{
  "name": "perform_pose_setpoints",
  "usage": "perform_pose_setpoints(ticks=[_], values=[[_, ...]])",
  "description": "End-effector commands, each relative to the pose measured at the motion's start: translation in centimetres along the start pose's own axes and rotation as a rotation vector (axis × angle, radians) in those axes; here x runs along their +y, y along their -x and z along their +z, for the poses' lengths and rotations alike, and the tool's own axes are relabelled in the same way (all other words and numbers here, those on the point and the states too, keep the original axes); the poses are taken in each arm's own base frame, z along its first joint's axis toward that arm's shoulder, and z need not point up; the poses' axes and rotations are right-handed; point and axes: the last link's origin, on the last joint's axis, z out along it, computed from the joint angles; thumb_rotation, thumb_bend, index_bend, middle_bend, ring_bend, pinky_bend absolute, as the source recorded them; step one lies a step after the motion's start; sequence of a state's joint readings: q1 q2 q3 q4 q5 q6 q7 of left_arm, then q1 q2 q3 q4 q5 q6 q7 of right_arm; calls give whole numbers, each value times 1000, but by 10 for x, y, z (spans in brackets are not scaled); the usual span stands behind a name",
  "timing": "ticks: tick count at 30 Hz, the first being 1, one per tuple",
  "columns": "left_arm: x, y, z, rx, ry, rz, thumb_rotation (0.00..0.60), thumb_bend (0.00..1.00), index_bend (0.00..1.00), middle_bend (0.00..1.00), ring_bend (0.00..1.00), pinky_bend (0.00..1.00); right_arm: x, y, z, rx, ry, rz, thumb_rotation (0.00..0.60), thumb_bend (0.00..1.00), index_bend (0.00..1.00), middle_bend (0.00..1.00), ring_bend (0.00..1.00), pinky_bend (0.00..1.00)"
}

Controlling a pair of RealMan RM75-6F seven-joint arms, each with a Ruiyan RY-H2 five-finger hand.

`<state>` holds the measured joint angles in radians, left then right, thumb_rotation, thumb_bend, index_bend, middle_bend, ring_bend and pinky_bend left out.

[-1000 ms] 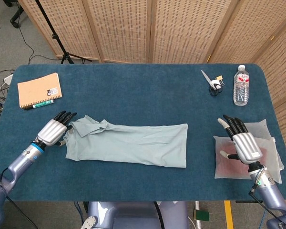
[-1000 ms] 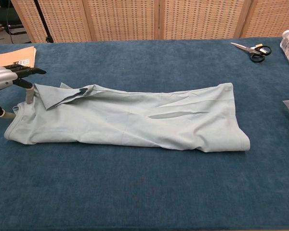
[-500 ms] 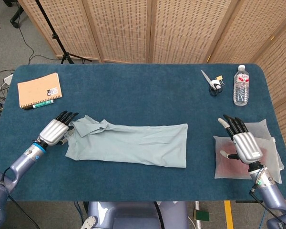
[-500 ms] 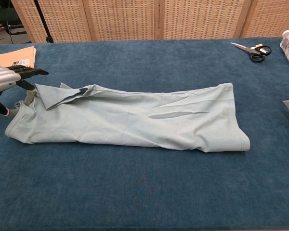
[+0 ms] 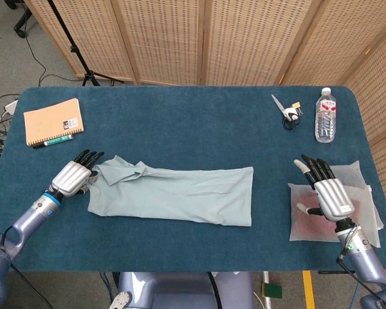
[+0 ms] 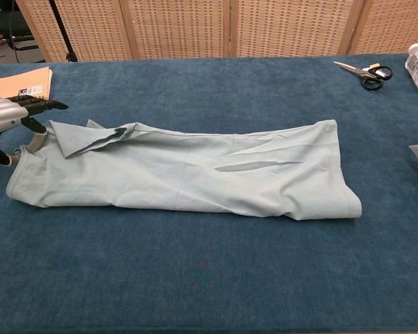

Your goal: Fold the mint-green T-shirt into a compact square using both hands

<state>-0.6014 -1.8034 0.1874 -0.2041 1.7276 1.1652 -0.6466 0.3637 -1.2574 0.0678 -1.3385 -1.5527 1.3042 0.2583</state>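
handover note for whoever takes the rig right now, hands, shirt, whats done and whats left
Left robot hand: at the collar end of the mint-green T-shirt, fingers on its edge; grip unclear.
Right robot hand: open, hovering over the frosted plastic bag, away from the shirt.
Shirt: lies mid-table as a long narrow band.
Done: lengthwise folds.
Left: fold end over end into a compact square, probably bringing the right hand in.

My head view looks steeply down from high over the whole table [image 5: 193,109], while my chest view faces low and close across it, both sharing the shirt [image 5: 174,195] and scissors [image 6: 366,73].
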Motion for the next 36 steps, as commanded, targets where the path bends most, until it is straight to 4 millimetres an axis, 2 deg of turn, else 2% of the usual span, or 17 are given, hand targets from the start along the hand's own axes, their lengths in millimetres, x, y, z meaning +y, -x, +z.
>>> perform_pose_setpoints(ticks=[1,8,13,23,27,36], values=[[-1,-1,-1,1,-2,-1,600,637,739,0,0,0,0,0,0,0,0,0,600,0,0,0,0,0],[-15,-6,-7,6,-37,3,600,673,747,0,0,0,-1,0,-1,0,-3,0,600,0,0,0,0,0],[-32,-12,-19,9,-84,6,600,674,747,0,0,0,-1,-1,-1,2,-5,1,600,0,0,0,0,0],[-91,-22,-60,-23,-299,34,600,678,747,0,0,0,-2,-2,-2,6,-9,4,600,0,0,0,0,0],[-131,-29,-86,-55,-490,43,600,683,747,0,0,0,-4,-2,-2,3,-13,2,600,0,0,0,0,0],[-158,-34,-104,-56,-655,-41,600,687,747,0,0,0,-4,-2,-1,3,-13,3,600,0,0,0,0,0]])
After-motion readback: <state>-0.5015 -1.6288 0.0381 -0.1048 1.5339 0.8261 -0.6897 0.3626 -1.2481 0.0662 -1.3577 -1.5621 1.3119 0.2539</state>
